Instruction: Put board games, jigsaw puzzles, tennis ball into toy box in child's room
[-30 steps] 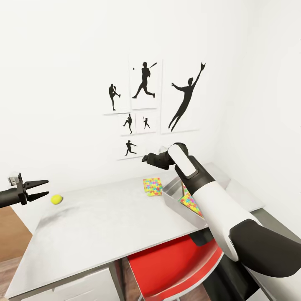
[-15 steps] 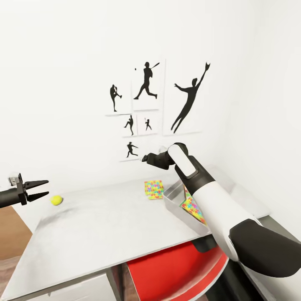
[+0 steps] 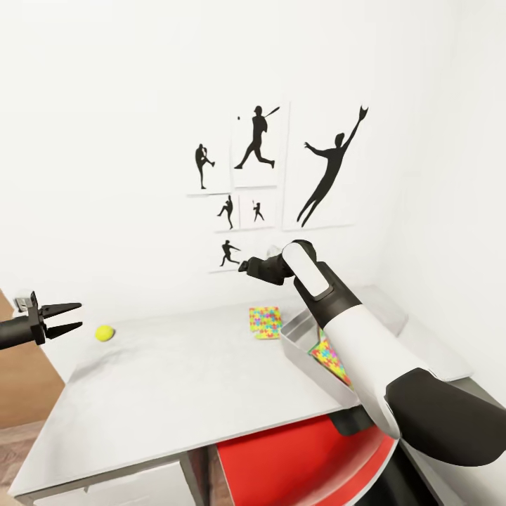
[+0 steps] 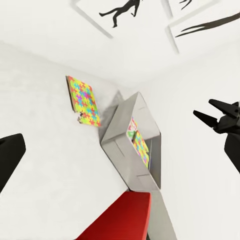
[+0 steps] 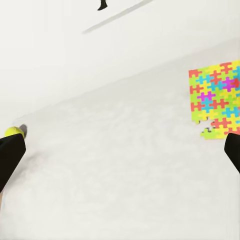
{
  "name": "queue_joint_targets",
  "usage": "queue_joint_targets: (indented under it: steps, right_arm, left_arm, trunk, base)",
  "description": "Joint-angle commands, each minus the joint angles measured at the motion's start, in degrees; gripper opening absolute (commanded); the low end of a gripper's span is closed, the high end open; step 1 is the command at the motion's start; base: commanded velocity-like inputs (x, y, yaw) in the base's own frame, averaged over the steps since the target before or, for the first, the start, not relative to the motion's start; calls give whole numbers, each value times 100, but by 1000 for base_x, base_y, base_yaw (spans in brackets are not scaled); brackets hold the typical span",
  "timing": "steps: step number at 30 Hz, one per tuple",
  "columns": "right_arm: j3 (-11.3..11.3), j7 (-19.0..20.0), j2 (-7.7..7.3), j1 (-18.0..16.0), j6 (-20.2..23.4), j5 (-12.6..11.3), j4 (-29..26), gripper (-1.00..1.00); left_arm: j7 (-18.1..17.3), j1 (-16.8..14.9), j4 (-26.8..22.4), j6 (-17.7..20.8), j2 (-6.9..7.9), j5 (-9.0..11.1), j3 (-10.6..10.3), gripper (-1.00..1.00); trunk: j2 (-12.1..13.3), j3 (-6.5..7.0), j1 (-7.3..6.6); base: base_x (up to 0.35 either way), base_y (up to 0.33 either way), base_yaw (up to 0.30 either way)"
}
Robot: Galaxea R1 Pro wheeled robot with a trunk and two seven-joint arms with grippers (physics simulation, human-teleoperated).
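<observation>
The tennis ball [image 3: 105, 332] lies near the left end of the pale grey table [image 3: 183, 393]. My left gripper [image 3: 62, 318] hovers open just left of it, above the table's edge. One jigsaw puzzle [image 3: 265, 322] lies flat by the wall, left of the toy box [image 3: 299, 351]. Another jigsaw puzzle [image 3: 330, 358] leans inside the box. My right gripper [image 3: 244, 266] is open and empty, raised above the loose puzzle and pointing left. The right wrist view holds the ball [image 5: 14, 132] and the loose puzzle [image 5: 217, 97]. The left wrist view has the puzzle [image 4: 84, 100], the toy box [image 4: 122, 150] and the right gripper [image 4: 212, 112].
A red chair [image 3: 295, 457] is tucked under the table's front edge, below the toy box. White drawers [image 3: 105, 485] sit under the table at the left. Black sports silhouettes [image 3: 327, 169] hang on the white wall behind. A wall closes in at the right.
The whole picture has slid to the right, so the camera has turned left. Both grippers hold the same places in the view and stay open.
</observation>
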Motion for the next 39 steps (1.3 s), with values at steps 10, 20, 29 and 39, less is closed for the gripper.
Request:
queue_joint_targets:
  steps: [10, 20, 29, 39]
  right_arm:
    - [6, -62, 0, -7, -1, -51, -4, 100]
    - [6, -67, 0, -7, -3, -47, -4, 100]
    - [6, -66, 0, -7, -5, -46, -4, 100]
    - [6, -67, 0, -7, -7, -46, -4, 100]
  left_arm:
    - [-25, -8, 2, 60, 6, 21, -33, 100]
    - [-25, -8, 2, 60, 6, 22, -33, 100]
    - [-25, -8, 2, 60, 6, 22, -33, 100]
    - [-25, -8, 2, 60, 6, 22, -27, 100]
  trunk:
    - [-14, -13, 5]
    - [-14, -13, 5]
    - [-14, -13, 5]
    - [-14, -13, 5]
  base:
    - [29, -2, 2]
    - [83, 46, 0]
    - [88, 2, 0]
    - [28, 0, 0]
